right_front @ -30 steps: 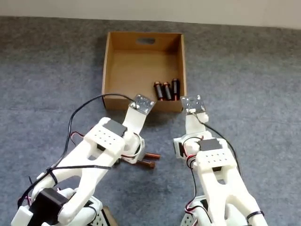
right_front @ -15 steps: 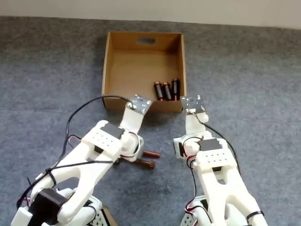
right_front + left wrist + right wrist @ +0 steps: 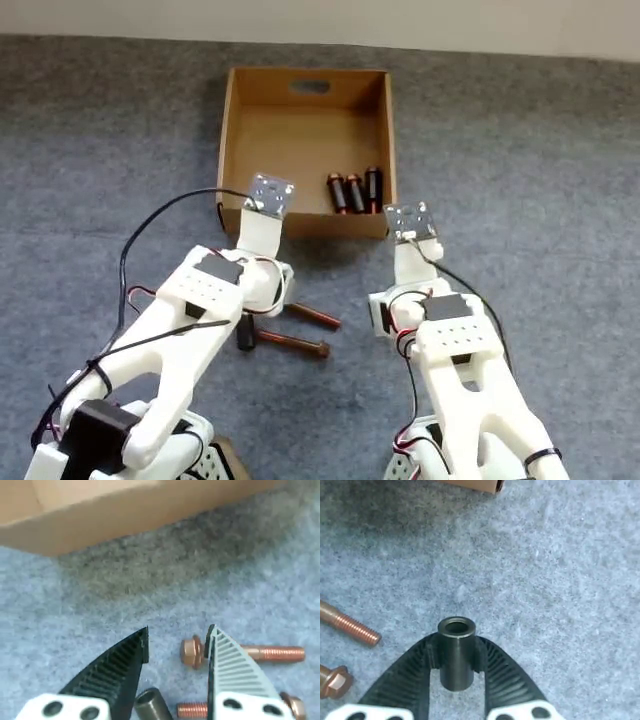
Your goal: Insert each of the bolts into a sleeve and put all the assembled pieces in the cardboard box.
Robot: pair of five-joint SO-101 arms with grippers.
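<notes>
My left gripper (image 3: 177,632) hangs open over the grey carpet, just short of the cardboard box (image 3: 100,510). A copper bolt (image 3: 250,653) lies beside its pale finger (image 3: 227,660), and a second bolt (image 3: 192,710) and a black sleeve (image 3: 150,705) lie close under the gripper. In the high view both bolts (image 3: 312,316) (image 3: 292,343) and the sleeve (image 3: 244,337) lie between the two arms. My right gripper (image 3: 456,647) is shut on another black sleeve (image 3: 456,660), its bore facing toward the camera. The box (image 3: 232,150) holds three assembled pieces (image 3: 354,190).
The box wall (image 3: 300,222) stands just beyond both wrists. A bolt's threaded end (image 3: 350,622) and a bolt head (image 3: 332,680) lie on the carpet beside my right gripper. Open carpet spreads to the right of the right arm (image 3: 450,340).
My left arm has swung to the left, uncovering the two bolts and the loose sleeve on the carpet. The right arm has kept still.
</notes>
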